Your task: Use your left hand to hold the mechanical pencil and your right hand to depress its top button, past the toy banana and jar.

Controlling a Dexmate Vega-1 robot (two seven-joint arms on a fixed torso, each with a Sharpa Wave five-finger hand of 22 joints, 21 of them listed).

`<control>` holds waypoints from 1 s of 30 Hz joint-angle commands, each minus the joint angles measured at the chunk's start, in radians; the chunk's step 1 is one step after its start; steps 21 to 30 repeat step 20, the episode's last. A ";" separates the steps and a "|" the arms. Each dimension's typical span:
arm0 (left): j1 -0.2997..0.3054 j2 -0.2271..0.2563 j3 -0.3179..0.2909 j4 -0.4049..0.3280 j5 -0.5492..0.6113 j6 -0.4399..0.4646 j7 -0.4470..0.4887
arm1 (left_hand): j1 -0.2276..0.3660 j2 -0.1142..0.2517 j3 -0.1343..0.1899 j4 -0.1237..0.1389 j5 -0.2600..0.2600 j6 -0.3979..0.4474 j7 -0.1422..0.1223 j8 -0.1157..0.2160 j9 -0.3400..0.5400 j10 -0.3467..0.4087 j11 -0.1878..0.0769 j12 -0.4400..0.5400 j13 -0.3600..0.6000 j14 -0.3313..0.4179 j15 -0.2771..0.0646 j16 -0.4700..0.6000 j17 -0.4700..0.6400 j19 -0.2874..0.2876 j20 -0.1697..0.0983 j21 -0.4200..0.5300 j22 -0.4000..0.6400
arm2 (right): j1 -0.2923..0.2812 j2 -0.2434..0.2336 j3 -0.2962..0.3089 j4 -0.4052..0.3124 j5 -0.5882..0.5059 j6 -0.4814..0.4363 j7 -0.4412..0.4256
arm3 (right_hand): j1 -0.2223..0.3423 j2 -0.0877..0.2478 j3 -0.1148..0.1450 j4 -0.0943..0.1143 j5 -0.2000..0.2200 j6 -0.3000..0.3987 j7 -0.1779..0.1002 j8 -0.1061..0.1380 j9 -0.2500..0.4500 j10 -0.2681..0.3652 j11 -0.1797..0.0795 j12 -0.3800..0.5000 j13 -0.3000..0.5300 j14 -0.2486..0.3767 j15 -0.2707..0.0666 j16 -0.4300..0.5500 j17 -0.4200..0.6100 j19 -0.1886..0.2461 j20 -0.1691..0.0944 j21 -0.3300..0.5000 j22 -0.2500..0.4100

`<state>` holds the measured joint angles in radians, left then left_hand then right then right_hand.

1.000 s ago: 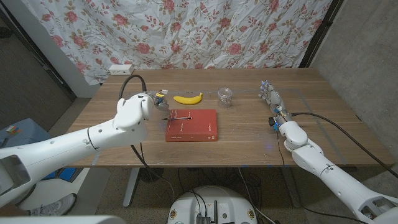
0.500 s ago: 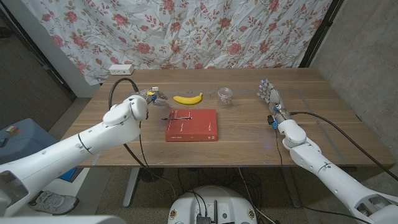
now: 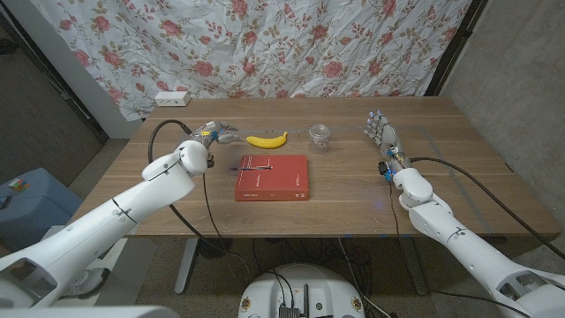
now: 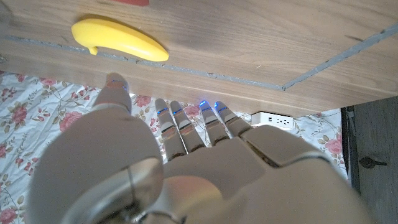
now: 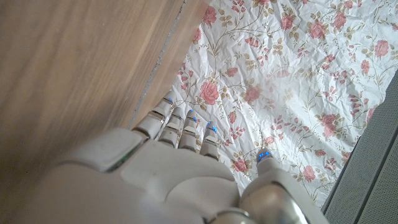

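The mechanical pencil (image 3: 250, 165) lies on the red book (image 3: 272, 177), at its far left corner, with one end reaching out over the book's left edge toward the counter (image 3: 353, 199). It looks thin, stiff and light, with a smooth barrel (probably a little slippery), so I judge it will roll or slide away if it is pushed from the side. A good place to take it is the middle of the barrel, pinched from both sides, so the top button stays free for the other hand. Which end carries the button I cannot tell; it is too small.

The left hand (image 3: 214, 134) is over the far left part of the counter, just left of the toy banana (image 3: 267, 140) and beyond the pencil. Its fingers (image 4: 186, 121) are stretched out and apart, holding nothing. The right hand (image 3: 381, 131) is at the far right, well apart from the book, fingers straight and close together but also holding nothing. The jar (image 3: 320, 137) stands between the banana and the right hand.
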<state>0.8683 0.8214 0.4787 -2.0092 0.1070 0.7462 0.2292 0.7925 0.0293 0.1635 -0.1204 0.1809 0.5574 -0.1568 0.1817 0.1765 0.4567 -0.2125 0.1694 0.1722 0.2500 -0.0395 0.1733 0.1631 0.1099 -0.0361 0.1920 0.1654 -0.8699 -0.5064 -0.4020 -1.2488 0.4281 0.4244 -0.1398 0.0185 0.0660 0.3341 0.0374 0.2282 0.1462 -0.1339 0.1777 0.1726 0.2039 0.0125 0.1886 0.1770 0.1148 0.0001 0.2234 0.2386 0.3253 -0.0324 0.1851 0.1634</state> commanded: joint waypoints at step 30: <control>0.113 -0.191 -0.111 0.219 -0.241 -0.466 0.312 | -0.008 0.049 0.033 -0.023 0.002 -0.049 0.101 0.002 0.000 -0.067 0.081 0.013 0.002 0.030 -0.125 0.004 0.000 0.103 -0.046 0.012 0.002 | -0.013 -0.010 0.024 -0.001 0.099 -0.032 0.066 | -0.006 0.006 -0.002 0.012 0.000 0.011 0.014 0.006 0.001 0.014 -0.007 0.004 0.002 0.011 -0.010 0.002 -0.001 0.013 0.004 0.003 0.001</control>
